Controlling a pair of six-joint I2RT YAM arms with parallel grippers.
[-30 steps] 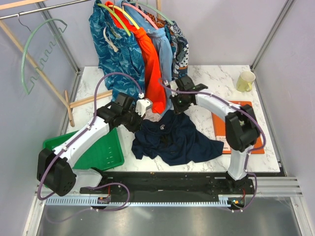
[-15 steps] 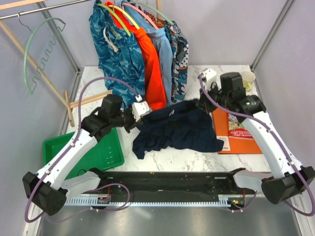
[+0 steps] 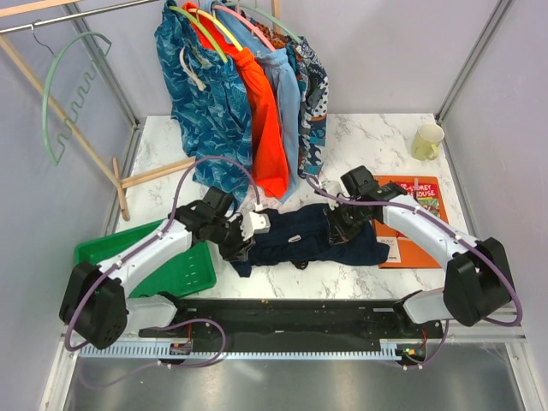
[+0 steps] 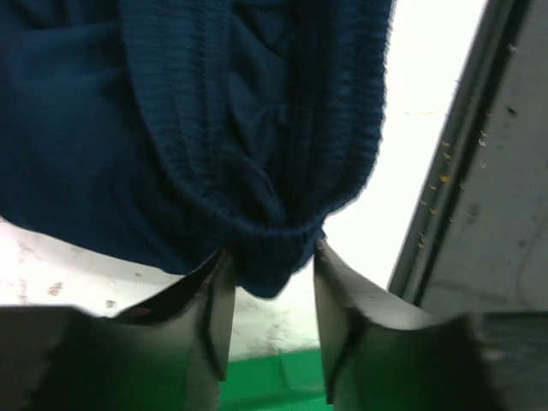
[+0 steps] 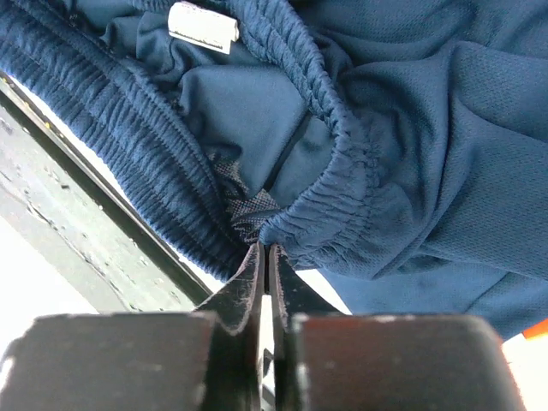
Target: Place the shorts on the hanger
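The shorts are seen on the table, apart from the hanger at far left. The waistband is pinched by the shut right claw, while the left claw is partly open around a fold; a firm grip is advised there before lifting

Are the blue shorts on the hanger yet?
Not yet. The shorts sit bunched on the table; the mint hanger hangs bare at the far left.
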